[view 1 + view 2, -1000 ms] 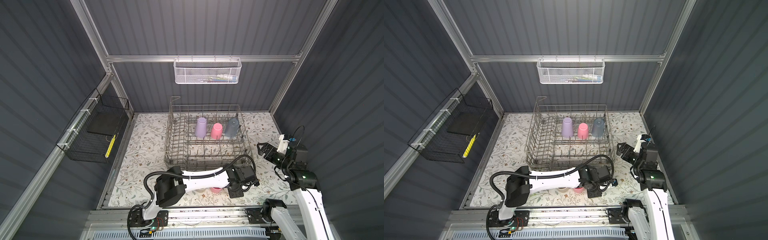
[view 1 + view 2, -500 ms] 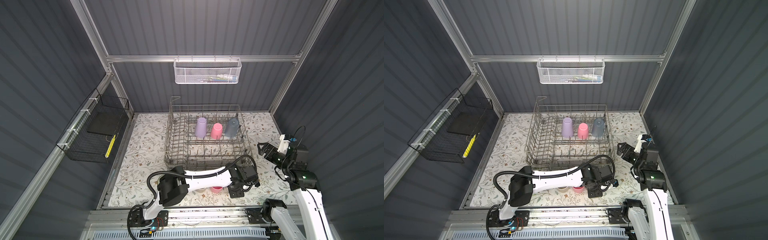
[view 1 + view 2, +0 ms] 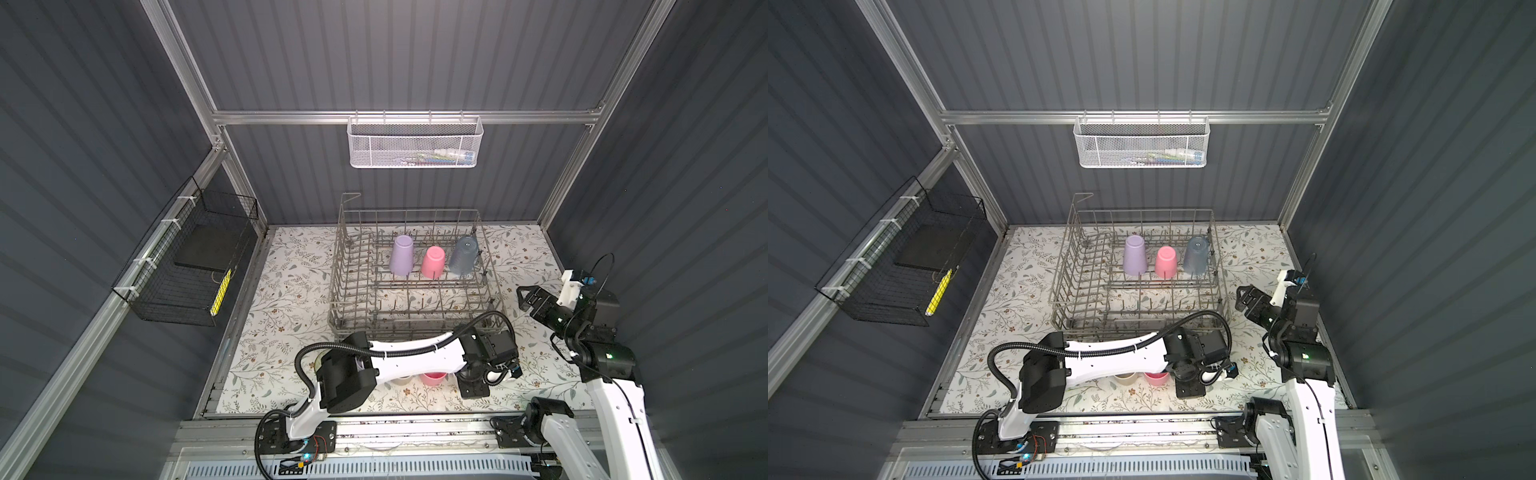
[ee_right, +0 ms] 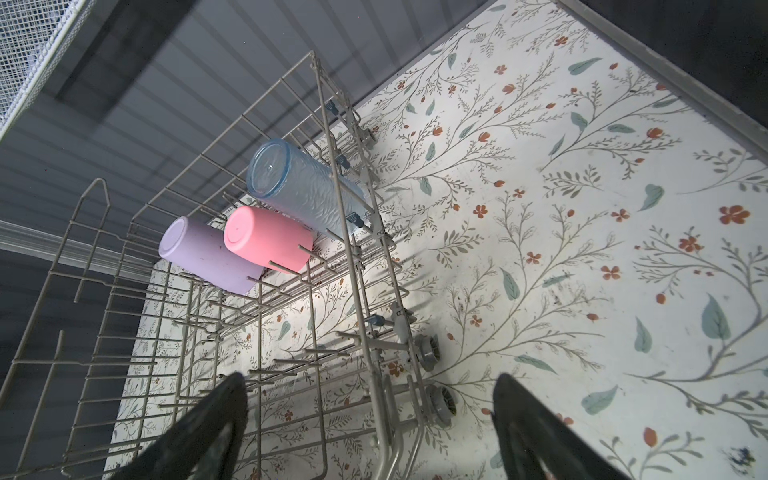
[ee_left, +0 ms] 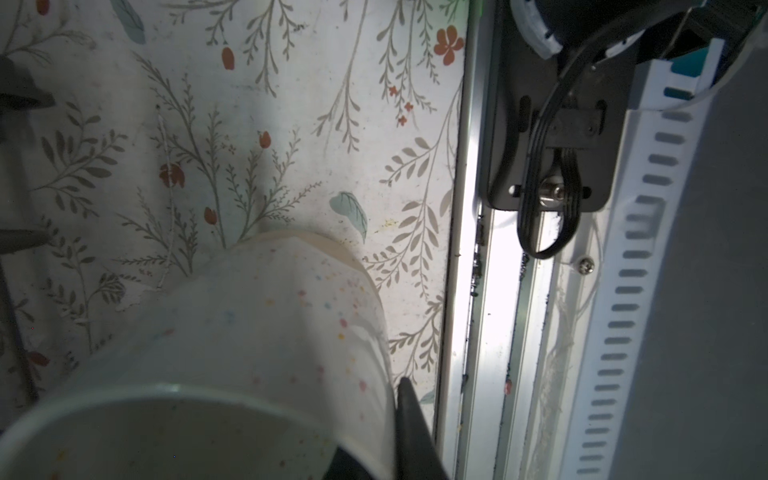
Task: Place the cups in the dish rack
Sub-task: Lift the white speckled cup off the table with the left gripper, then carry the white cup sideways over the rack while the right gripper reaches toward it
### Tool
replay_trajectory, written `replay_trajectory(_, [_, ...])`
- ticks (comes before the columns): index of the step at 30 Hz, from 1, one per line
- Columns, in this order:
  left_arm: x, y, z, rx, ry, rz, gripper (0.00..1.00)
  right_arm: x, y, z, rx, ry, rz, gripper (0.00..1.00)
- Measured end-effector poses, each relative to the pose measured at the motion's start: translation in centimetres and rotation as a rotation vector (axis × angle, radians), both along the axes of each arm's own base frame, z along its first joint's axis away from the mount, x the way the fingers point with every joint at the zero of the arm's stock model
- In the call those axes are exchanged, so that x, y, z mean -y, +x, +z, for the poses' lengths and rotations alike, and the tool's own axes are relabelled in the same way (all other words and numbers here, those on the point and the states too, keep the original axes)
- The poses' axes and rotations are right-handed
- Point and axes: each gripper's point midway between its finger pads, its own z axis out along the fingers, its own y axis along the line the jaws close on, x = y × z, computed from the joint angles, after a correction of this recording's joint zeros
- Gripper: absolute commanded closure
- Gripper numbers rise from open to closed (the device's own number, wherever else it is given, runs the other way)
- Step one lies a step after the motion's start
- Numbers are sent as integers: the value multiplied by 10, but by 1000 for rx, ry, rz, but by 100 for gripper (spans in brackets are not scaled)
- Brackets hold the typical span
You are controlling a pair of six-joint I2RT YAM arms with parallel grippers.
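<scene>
My left gripper (image 5: 386, 440) is shut on the wall of a cream speckled cup (image 5: 249, 332) just above the floral mat, near the front rail. One finger (image 5: 411, 419) is outside the wall; the other, inside the cup, is mostly hidden. In both top views the left gripper (image 3: 473, 386) hides that cup. A pink cup (image 3: 433, 378) and a beige cup (image 3: 401, 379) stand under the left forearm. The dish rack (image 3: 338, 270) holds a lilac cup (image 3: 401, 254), a pink cup (image 3: 432, 262) and a clear blue cup (image 3: 462, 255), all upside down. My right gripper (image 3: 525, 297) hangs open beside the rack's right side, holding nothing.
A white mesh basket (image 3: 415, 145) hangs on the back wall and a black wire basket (image 3: 187, 266) on the left wall. The aluminium front rail (image 5: 494, 332) lies close beside the held cup. The rack's small wheels (image 4: 428, 353) are below the right gripper.
The left jaws have closed on the cream cup's wall. The left arm has shifted a little. The right arm has not moved.
</scene>
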Motion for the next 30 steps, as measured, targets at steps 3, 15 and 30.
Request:
replay_trajectory(3, [0,-5,21,-17,-44,-11,100,-1,0,1,4,7,7,8])
replay_trajectory(15, [-6,-24,173,-76,-487,-59,100,-11,0,6,17,48,54,8])
replay_trajectory(30, [-47,56,250,-301,-906,188,100,-53,-6,60,201,145,294,7])
